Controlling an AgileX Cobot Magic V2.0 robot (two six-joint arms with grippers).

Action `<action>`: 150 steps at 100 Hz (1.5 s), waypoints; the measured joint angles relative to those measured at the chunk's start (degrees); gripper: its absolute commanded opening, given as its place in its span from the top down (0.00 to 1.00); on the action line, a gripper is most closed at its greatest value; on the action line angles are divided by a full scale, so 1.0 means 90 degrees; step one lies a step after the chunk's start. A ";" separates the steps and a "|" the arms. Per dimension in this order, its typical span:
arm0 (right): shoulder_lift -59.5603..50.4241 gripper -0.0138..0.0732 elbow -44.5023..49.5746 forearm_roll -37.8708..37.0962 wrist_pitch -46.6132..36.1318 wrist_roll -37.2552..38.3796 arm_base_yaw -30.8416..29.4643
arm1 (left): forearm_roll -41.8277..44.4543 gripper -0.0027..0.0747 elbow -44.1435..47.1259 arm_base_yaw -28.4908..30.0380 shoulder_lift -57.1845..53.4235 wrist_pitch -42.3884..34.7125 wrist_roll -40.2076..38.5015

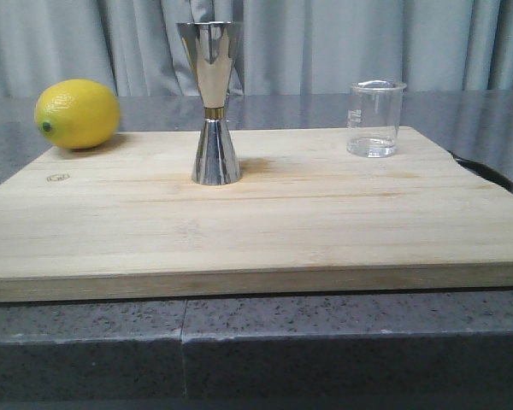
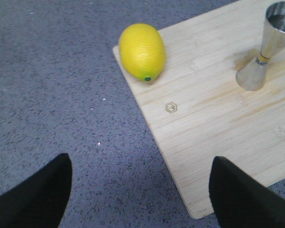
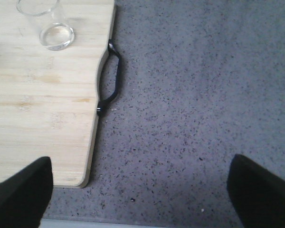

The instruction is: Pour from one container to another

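Jaws of left gripper [image 2: 140, 197] and right gripper [image 3: 140, 192] apart, empty, over bench. Beaker [image 1: 375, 118] upright on board's right; jigger [image 1: 212, 102] centre. Beaker likely light, slippery, fragile: grip mid-wall.

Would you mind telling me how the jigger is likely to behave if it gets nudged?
The jigger looks apt to tip: tall, with a narrow waist and small foot on the board. Its polished steel probably makes it slippery to grip, though rigid.
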 measured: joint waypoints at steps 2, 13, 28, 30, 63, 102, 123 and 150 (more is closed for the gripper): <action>0.0000 0.10 0.0000 0.0000 0.0023 0.0033 0.0000 | 0.0067 0.26 0.0030 0.0000 -0.0099 0.0006 -0.0124; 0.0000 0.10 0.0000 0.0000 0.0168 0.0123 0.0000 | 0.0349 0.26 0.0283 0.0000 -0.0644 0.0024 -0.0613; 0.0000 0.10 0.0000 0.0000 0.0218 -0.0013 0.0000 | 0.0541 0.26 0.0794 0.0000 -0.1201 -0.0101 -0.0919; 0.0000 0.10 0.0000 0.0000 0.0218 -0.0066 0.0000 | 0.0557 0.26 0.0863 0.0000 -0.1258 -0.0116 -0.0936; 0.0000 0.30 0.0000 0.0000 0.0256 -0.0452 0.0000 | 0.0642 0.39 0.1420 0.0000 -0.1466 -0.0330 -0.0977; 0.0000 0.92 0.0000 0.0000 0.0256 -0.0474 0.0000 | 0.0642 0.92 0.1466 0.0000 -0.1466 -0.0449 -0.0991; 0.0000 0.92 0.0000 0.0000 0.0166 -0.0474 0.0000 | 0.0642 0.99 0.1466 0.0000 -0.1466 -0.0573 -0.0991; 0.0000 0.92 0.0000 -0.0011 0.0143 -0.0491 0.0000 | 0.0642 0.99 0.1466 0.0000 -0.1466 -0.0622 -0.0991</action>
